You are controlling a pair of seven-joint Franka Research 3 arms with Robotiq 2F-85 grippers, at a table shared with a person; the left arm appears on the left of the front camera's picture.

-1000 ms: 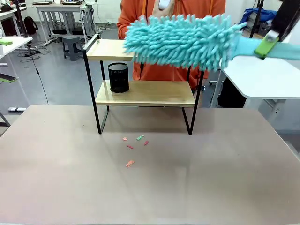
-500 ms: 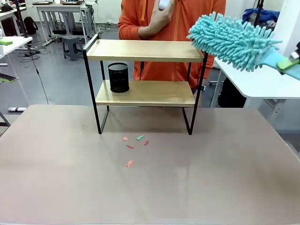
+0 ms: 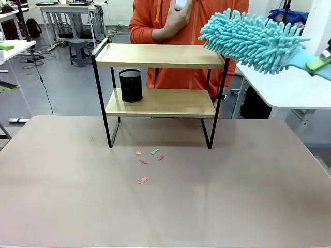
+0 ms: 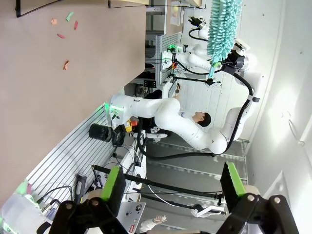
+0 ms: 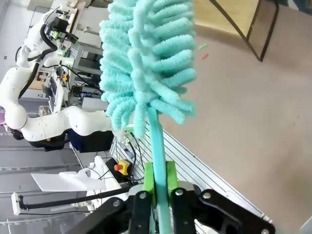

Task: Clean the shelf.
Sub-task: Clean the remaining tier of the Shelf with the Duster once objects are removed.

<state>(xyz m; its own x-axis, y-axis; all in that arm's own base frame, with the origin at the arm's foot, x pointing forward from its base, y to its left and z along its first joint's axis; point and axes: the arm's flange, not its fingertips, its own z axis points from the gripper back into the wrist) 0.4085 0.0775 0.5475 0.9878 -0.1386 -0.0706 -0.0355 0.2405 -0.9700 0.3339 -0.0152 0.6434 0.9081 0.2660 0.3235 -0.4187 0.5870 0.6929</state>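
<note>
The shelf (image 3: pixel 155 56) stands at the far middle of the bench (image 3: pixel 248 201), with a black mesh cup (image 3: pixel 131 85) at the left of its lower board. Its top right corner is hidden behind the turquoise head of a duster (image 3: pixel 253 39), which hangs just above and to the right of that corner, apparently clear of the wood. The right end effector (image 5: pixel 160 178), cut off at the frame's edge in the front view, is clamped on the duster's handle, off to the shelf's right. The left end effector (image 4: pixel 173 185) stands agape with nothing between its fingers, well apart from the shelf. Small red and green scraps (image 3: pixel 147 161) dot the grey-brown bench before the shelf's legs. Behind the shelf is a person in an orange top (image 3: pixel 150 20), one hand (image 3: pixel 178 18) around a white object too small to identify. A white table (image 3: pixel 289 88) and grey floor (image 3: pixel 67 88) lie beyond.
</note>
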